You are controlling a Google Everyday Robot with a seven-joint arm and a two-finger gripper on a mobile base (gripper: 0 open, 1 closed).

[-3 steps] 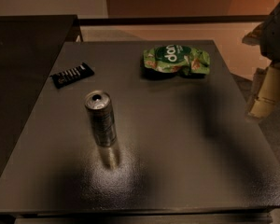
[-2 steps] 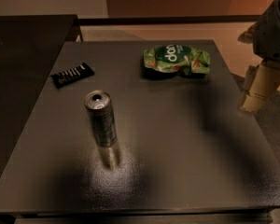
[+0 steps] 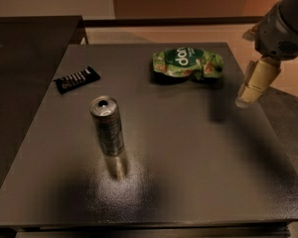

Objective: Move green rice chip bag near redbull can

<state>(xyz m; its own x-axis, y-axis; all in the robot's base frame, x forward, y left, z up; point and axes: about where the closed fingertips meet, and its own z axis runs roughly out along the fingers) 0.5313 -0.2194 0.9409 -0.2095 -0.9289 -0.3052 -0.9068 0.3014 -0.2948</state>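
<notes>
A dark grey table [image 3: 188,177] fills most of the frame, and its surface has a dull shine. The green chip bag [image 3: 187,63] lies flat in the upper middle of the frame, close to the table's far edge and a little right of centre. It is crinkled and light green, with a dark green oval bearing white letters and orange-tan chip pictures along its sides. It casts a dark shadow on the table just below and left of it.

The can [image 3: 108,125] stands upright left of centre, well apart from the bag and nearer the bottom of the frame. It is slim and silver-grey, its pull-tab top is in view, and its blurred reflection runs down the table below it. A small black bar [image 3: 77,79] with white stripes lies flat in the upper left, tilted a little, between the can and the table's far left corner and touching neither.

The tool [image 3: 246,97] hangs at the right edge of the frame, over the table's right border, to the right of the bag and slightly lower in the picture. It is near the bag but not touching it. It shows as a pale tan piece pointing down and to the left from the grey arm [image 3: 283,26] in the upper right corner. Whether the tool is spread or pressed together cannot be told, and nothing is seen in its grasp. A soft shadow falls on the table to its left, below the bag's right end.

A second dark surface [image 3: 25,58] sits along the left side of the frame.
</notes>
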